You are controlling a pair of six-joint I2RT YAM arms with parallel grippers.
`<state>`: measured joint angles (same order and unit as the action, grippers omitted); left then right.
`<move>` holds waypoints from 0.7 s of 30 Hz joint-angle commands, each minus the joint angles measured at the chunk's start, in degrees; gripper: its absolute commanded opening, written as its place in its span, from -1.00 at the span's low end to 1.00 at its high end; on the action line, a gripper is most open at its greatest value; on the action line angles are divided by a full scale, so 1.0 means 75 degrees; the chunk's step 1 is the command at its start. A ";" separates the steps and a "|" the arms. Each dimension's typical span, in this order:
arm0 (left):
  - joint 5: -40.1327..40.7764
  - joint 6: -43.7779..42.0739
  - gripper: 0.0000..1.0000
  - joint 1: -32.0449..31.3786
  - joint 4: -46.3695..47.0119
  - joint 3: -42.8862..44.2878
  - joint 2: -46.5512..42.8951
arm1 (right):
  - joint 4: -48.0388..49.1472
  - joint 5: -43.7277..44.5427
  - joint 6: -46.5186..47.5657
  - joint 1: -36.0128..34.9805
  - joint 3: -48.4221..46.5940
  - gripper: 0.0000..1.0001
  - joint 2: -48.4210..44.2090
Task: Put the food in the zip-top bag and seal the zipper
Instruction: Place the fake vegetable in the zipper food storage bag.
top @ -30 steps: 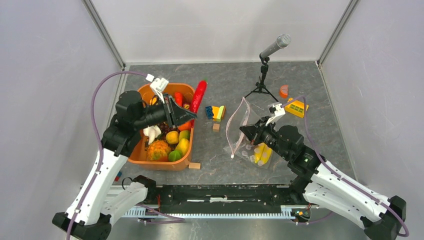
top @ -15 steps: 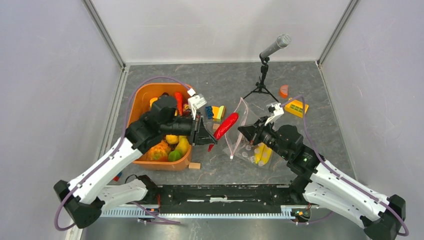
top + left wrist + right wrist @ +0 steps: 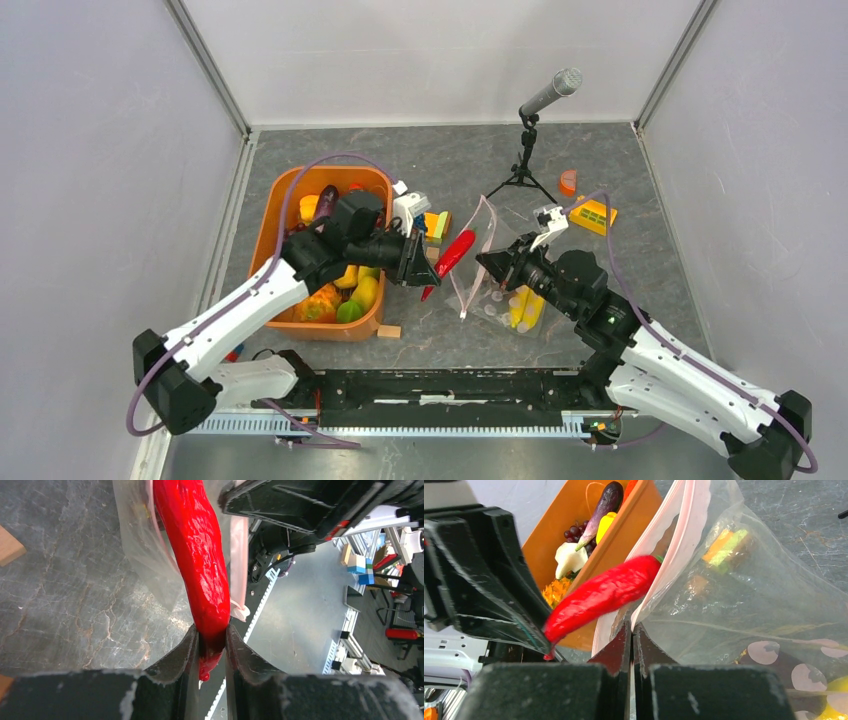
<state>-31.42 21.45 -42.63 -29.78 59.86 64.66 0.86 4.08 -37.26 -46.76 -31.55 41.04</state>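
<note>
My left gripper (image 3: pixel 419 270) (image 3: pixel 212 645) is shut on the thin end of a red chilli pepper (image 3: pixel 452 250) (image 3: pixel 197 565) (image 3: pixel 599 595). It holds the chilli in the air with its far end at the open mouth of the clear zip-top bag (image 3: pixel 490 270) (image 3: pixel 744 595). My right gripper (image 3: pixel 492 262) (image 3: pixel 633 630) is shut on the bag's pink zipper strip (image 3: pixel 684 525) and holds the mouth up. Yellow food (image 3: pixel 525 305) lies inside the bag. The white slider (image 3: pixel 241 612) sits at the strip's near end. More toy food (image 3: pixel 345 290) fills the orange tub (image 3: pixel 275 225).
Coloured building blocks (image 3: pixel 433 224) lie just behind the chilli. A wooden block (image 3: pixel 389 331) lies in front of the tub. A microphone on a tripod (image 3: pixel 525 150) stands at the back. An orange slice (image 3: pixel 568 181) and a yellow piece (image 3: pixel 593 214) lie at the far right.
My left gripper has carried the red chilli from above the tub rightward to the bag's mouth. My right gripper has kept still, holding the bag's edge.
</note>
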 commanded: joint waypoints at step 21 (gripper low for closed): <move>0.1396 0.1439 -0.63 -0.0325 -0.0838 0.1902 0.1261 | 0.0564 -0.1751 0.1006 -0.0118 -0.0470 -1.00 0.0211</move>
<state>-24.56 27.64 -44.27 -34.70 71.72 72.14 2.17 -6.11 -31.70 -46.81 -32.03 43.00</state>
